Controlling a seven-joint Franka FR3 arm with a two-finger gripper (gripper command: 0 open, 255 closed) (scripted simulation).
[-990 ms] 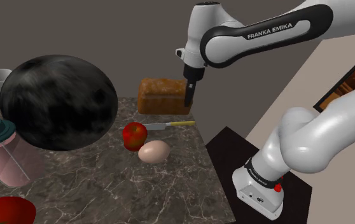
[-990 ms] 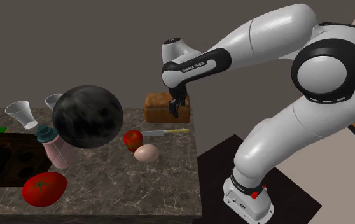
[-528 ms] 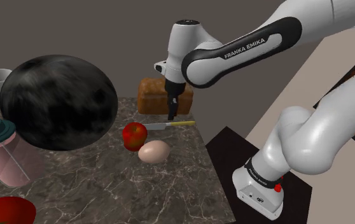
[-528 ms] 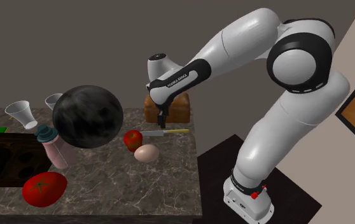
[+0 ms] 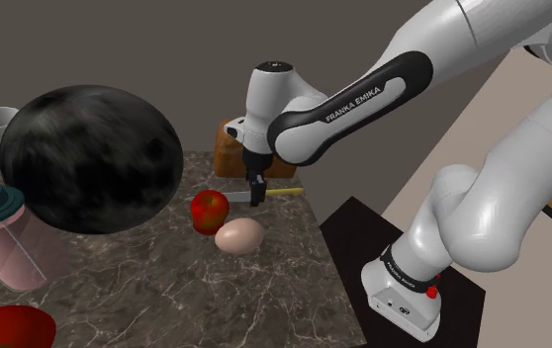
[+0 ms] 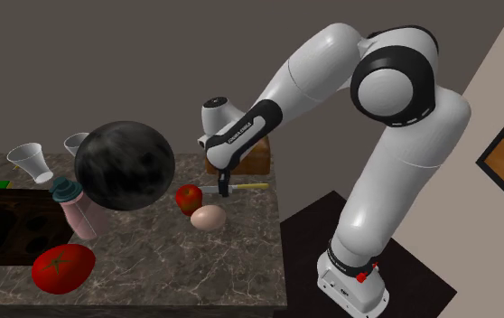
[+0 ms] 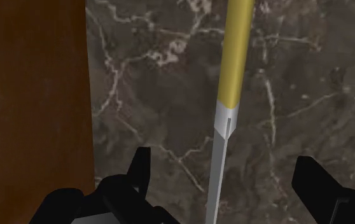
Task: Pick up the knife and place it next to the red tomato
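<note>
The knife (image 5: 282, 191) has a yellow handle and a grey blade, and it lies on the dark marble counter (image 5: 165, 287) with its blade toward a small red round fruit (image 5: 209, 210). My gripper (image 5: 256, 195) hangs low over the blade near the handle, also seen from the second exterior view as gripper (image 6: 225, 188). In the wrist view the open gripper (image 7: 227, 181) straddles the knife (image 7: 232, 89), and neither of its fingers (image 7: 141, 172) touches it. A large red tomato (image 6: 63, 267) with a green stem sits at the counter's near corner, far from the knife.
A brown loaf (image 6: 257, 158) stands just behind the gripper. An egg (image 5: 239, 235) lies beside the small red fruit. A big black sphere (image 5: 91, 158), a pink bottle (image 6: 71, 210) with a teal cap and two cups (image 6: 27, 158) stand further along. The counter edge (image 5: 328, 272) drops off near the stand.
The gripper has moved from in front of the loaf down and toward the shoulder view's left, ending low over the knife. The knife has not moved.
</note>
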